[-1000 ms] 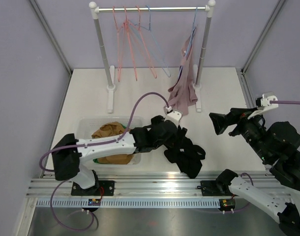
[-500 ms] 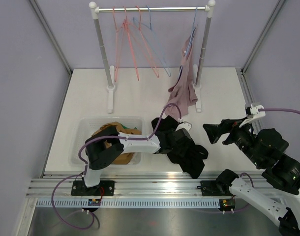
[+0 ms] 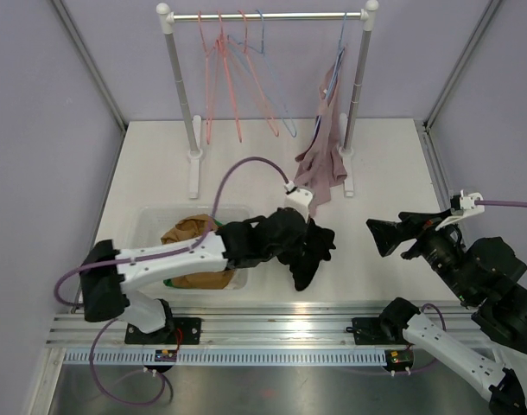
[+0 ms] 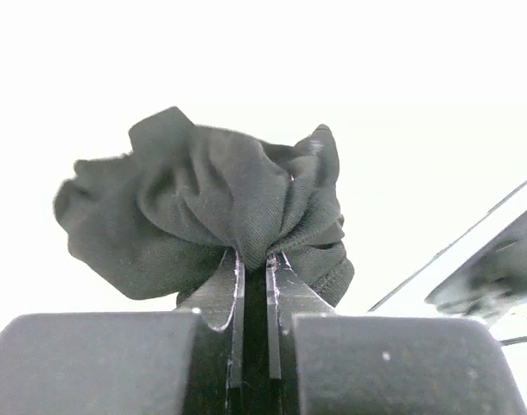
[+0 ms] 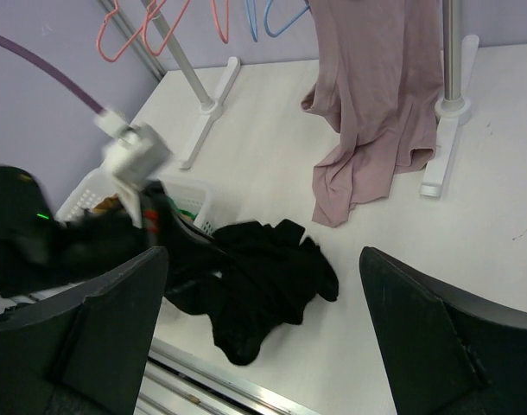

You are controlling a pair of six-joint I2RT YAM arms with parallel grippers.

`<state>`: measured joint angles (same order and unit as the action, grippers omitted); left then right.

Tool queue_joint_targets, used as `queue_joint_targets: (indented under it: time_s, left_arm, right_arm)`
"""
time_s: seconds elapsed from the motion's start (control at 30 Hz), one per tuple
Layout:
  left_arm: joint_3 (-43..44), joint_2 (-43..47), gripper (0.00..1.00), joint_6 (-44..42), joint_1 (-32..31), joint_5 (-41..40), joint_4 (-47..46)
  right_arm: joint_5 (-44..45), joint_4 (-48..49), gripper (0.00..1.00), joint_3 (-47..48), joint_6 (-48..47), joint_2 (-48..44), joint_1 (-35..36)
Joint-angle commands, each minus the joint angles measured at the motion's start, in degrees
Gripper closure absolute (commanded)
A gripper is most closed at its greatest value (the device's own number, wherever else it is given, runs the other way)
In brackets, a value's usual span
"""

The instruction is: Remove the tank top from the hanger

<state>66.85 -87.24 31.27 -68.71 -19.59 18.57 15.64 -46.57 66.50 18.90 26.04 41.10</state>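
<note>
**Left fingers clamp black cloth as the tank top hangs on the rack**

The left fingers [image 4: 254,259] are pinched tight on a bunched black garment [image 3: 308,251], which trails down onto the white bench [image 3: 393,164] just below them. Beyond them, the mauve tank top [image 3: 324,160] hangs from a hanger at the right end of the clothes rack [image 3: 268,15], its hem reaching down to the bench beside the rack's foot. The right fingers [image 3: 383,235] are spread wide and hold nothing, higher than the black garment and well apart from it on its right. To the left of the left fingers, a clear bin [image 3: 147,225] holds brown cloth [image 3: 193,232]. Bare pink and blue hangers [image 3: 233,78] fill the rest of the rack, lilac walls [image 3: 39,130] close in the bench, and a metal rail [image 3: 263,328] runs along its near edge.
</note>
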Motion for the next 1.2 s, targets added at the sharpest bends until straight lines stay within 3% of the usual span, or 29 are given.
queue_joint_targets:
  time_s: [0.0,0.13,0.63,0.87,1.03,1.17]
  left_arm:
    - [5.73,8.66,1.00,-4.02,1.37,-8.35,3.83]
    - [8.56,14.28,1.00,-4.63,3.14,-14.31,12.43]
    - [3.73,41.34,1.00,-1.12,11.84,-25.22,27.21]
    - [-3.82,47.59,1.00,2.21,14.04,-25.76,29.68]
    - [-10.67,47.52,1.00,3.45,22.37,-22.44,30.91]
    - [-14.55,47.69,1.00,5.02,32.81,-19.43,31.26]
  right_arm:
    - [1.50,0.34,0.00,2.23,-0.09,-0.20,0.29]
    - [1.67,0.16,0.00,2.76,-0.09,-0.11,0.29]
    - [0.98,2.97,0.01,2.23,-0.97,2.61,0.29]
    - [-0.17,4.20,0.00,1.18,-0.61,3.31,0.29]
    - [-0.96,4.38,0.00,1.09,-0.26,3.84,0.29]
    - [-1.93,4.55,0.00,1.09,0.00,4.02,0.29]
